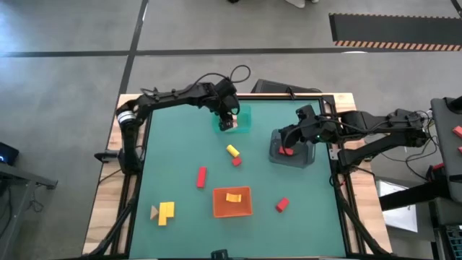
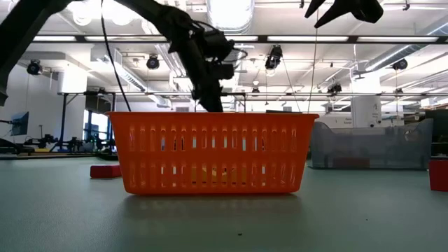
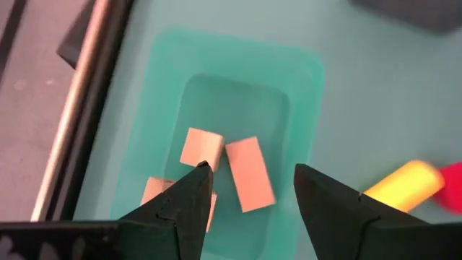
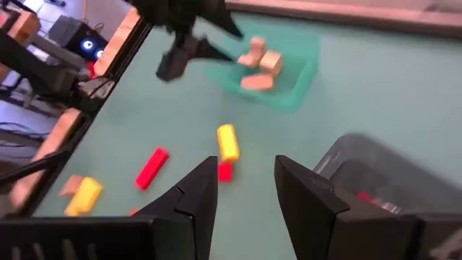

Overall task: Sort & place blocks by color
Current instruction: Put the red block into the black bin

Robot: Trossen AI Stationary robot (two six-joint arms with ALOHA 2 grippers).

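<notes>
Orange tray (image 2: 213,152) fills the low view, slatted wall facing us, sitting near the counter's (image 1: 173,137) front edge with one yellow block (image 1: 232,196) inside. No brand, label or lettering can be read on anything here.

Over at the back edge, the left gripper (image 1: 229,121) hangs above the teal tray (image 3: 299,108), fingers apart and holding nothing. Tan blocks (image 3: 227,167) lie loose in that tray, right beneath the fingertips.

Right gripper (image 1: 289,141) hovers over the grey tray (image 1: 304,157) by the counter's right edge, fingers spread with nothing between them; a red block (image 1: 287,151) lies in the tray.

Out on the open counter: a yellow cylinder (image 1: 232,150) and a small red piece (image 1: 236,161) near the middle, a red bar (image 1: 201,177) just front of them, another red block (image 1: 281,205) toward the front right. Front left corner has a yellow L-shaped piece (image 1: 166,212) with a tan wedge (image 1: 154,212) touching it.
</notes>
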